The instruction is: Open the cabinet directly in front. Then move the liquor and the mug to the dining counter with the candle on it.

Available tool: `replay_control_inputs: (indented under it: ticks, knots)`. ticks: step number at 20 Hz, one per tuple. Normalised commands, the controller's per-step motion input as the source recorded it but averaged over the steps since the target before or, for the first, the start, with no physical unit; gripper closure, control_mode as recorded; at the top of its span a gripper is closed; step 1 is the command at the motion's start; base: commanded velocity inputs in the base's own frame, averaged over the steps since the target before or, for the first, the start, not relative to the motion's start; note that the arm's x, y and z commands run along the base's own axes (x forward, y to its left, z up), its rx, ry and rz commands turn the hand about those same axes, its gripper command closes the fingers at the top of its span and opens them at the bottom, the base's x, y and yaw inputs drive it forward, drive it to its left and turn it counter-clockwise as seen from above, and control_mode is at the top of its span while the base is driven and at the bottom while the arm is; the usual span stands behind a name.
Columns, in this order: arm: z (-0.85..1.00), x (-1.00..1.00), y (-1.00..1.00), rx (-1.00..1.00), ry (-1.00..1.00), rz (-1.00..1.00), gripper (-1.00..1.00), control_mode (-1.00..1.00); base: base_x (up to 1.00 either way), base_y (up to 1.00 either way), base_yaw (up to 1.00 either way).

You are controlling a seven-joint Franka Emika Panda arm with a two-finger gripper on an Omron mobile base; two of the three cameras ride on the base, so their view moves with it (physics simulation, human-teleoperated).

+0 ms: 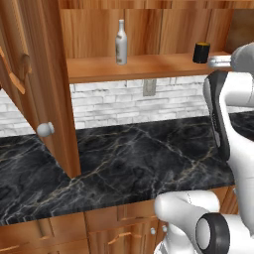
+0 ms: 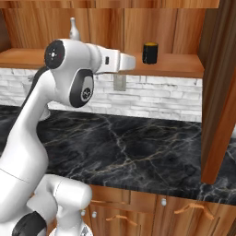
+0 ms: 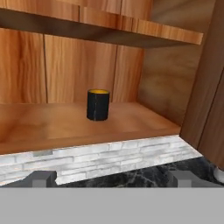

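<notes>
Facing the mug (image 3: 98,104), pincer (image 3: 113,178) wide apart, empty

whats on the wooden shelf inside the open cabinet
A slim whitish-grey bottle stands toward its left and a short black mug with a yellow interior toward its right, well apart. In the right base view, the white arm covers most of the bottle.

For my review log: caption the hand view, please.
Open gripper faces the black mug standing upright on the open cabinet's shelf.
</notes>
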Motion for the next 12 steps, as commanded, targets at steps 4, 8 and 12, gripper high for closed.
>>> replay_control_inputs:
  ticks: [4,8,12]
  knots:
    - [0.00,0.06,0.00,0.00,0.13,-0.01,-1.00,-1.00,0.00,0.00,0.00]
    - [-0.03,0.12,0.00,0.00,0.01,0.00,-1.00,-1.00,0.00,0.00,0.00]
    - [-0.21,0.20,0.00,0.00,0.00,0.00,-1.00,-1.00,0.00,0.00,0.00]
